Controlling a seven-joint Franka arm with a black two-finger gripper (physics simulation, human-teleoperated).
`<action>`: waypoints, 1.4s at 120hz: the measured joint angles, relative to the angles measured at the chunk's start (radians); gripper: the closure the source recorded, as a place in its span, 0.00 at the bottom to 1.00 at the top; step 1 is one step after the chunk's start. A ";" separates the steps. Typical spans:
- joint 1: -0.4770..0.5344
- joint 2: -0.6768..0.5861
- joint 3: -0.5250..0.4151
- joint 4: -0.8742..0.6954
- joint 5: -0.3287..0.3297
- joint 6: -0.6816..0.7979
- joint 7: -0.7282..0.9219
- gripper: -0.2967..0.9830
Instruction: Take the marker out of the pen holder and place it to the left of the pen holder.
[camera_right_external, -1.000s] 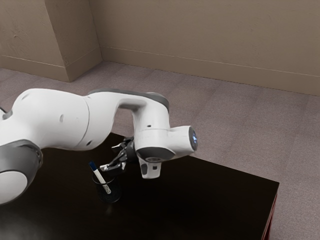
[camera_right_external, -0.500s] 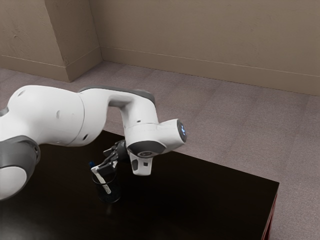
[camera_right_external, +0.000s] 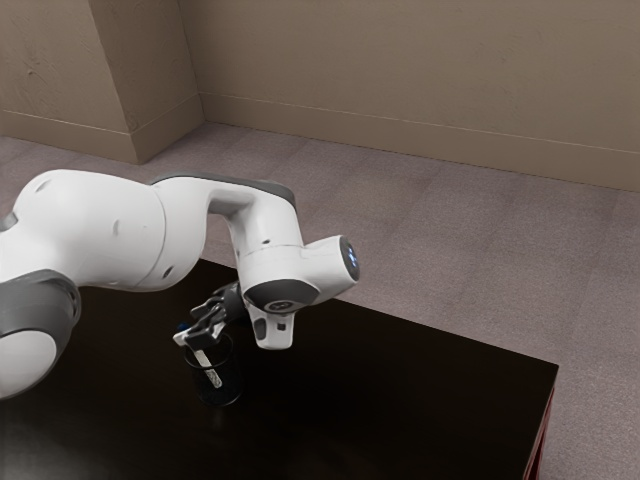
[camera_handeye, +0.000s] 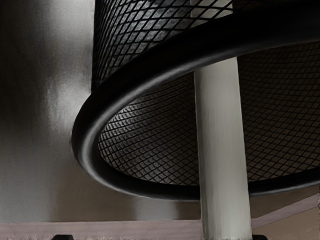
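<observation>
In the exterior view my gripper (camera_right_external: 190, 339) is at the marker's upper part, just above the pen holder's rim. The white marker (camera_right_external: 211, 372) leans in the black mesh pen holder (camera_right_external: 230, 383), its blue end up beside the fingers. In the wrist view the gripper (camera_handeye: 161, 237) has its two dark tips far apart at the lower edge, so it stands open. Between them rises the pale marker (camera_handeye: 220, 135), much closer to one tip than to the other. It passes through the mouth of the pen holder (camera_handeye: 84, 135). The fingers partly hide the marker's top in the exterior view.
The dark table (camera_right_external: 400, 400) extends from the holder toward the exterior view's right, with its far edge behind the hand. Carpeted floor (camera_right_external: 480, 260) and a beige wall (camera_right_external: 400, 70) lie beyond it.
My hand has moved toward the exterior view's left, bringing the fingers from beside the marker to around its upper part. Marker and holder look unmoved.
</observation>
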 joint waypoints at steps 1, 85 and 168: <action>0.000 0.000 0.000 0.000 0.000 -0.001 -0.002 0.44; -0.039 -0.025 0.075 0.032 0.015 -0.123 -0.103 0.83; -0.061 -0.072 0.170 0.125 0.070 -0.262 -0.051 0.85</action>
